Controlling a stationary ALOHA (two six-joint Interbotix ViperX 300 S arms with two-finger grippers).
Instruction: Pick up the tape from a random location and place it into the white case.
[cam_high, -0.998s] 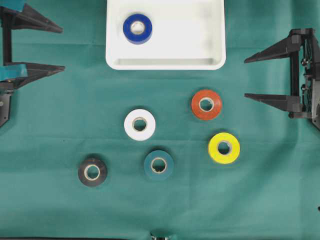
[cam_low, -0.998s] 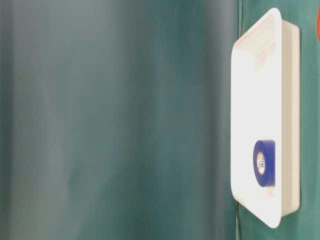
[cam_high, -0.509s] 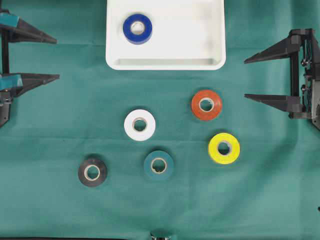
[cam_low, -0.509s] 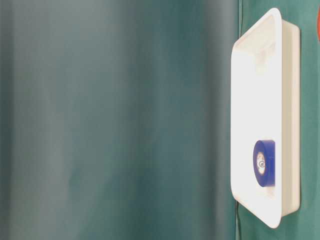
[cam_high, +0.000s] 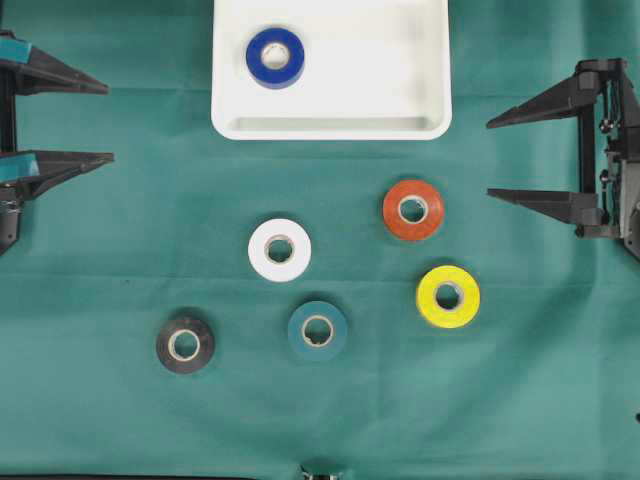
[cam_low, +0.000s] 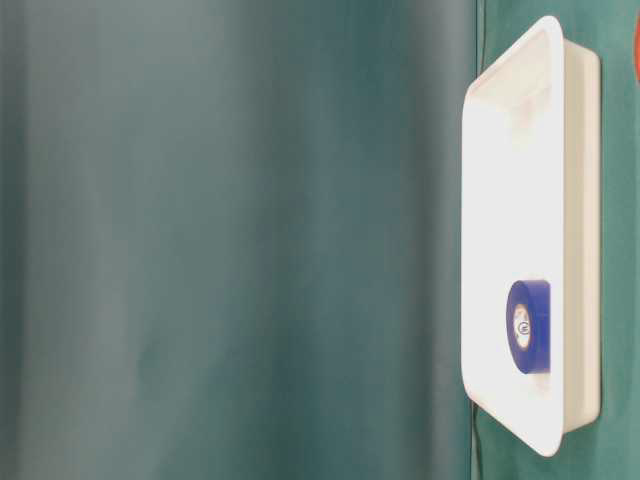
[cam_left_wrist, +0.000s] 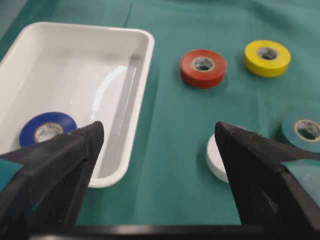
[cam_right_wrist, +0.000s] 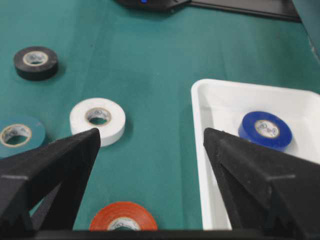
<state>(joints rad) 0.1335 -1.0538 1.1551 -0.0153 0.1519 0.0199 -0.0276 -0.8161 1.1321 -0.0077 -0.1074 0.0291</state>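
1. We see a green cloth (cam_high: 120, 420) covering the whole table.
2. The white case (cam_high: 420, 60) lies at twelve o'clock on the cloth, its far edge cut off by the top of the overhead view.
3. The left gripper (cam_high: 100, 122) sits at nine o'clock; its fingers (cam_left_wrist: 65, 155) stand spread wide apart and hold nothing, well clear of every roll.
4. The right gripper (cam_high: 490, 157) sits at three o'clock, its fingers (cam_right_wrist: 60, 155) likewise spread wide and holding nothing.
5. The blue tape (cam_high: 275, 57) lies flat inside the case, toward its left end.
6. Five more rolls lie flat on the cloth outside the case, all apart from each other: the white tape (cam_high: 279, 249) near the centre, the orange tape (cam_high: 413, 209) at two o'clock from it, the yellow tape (cam_high: 448, 296) at four o'clock, the teal tape (cam_high: 318, 330) at five o'clock, and the black tape (cam_high: 185, 345) at seven o'clock.
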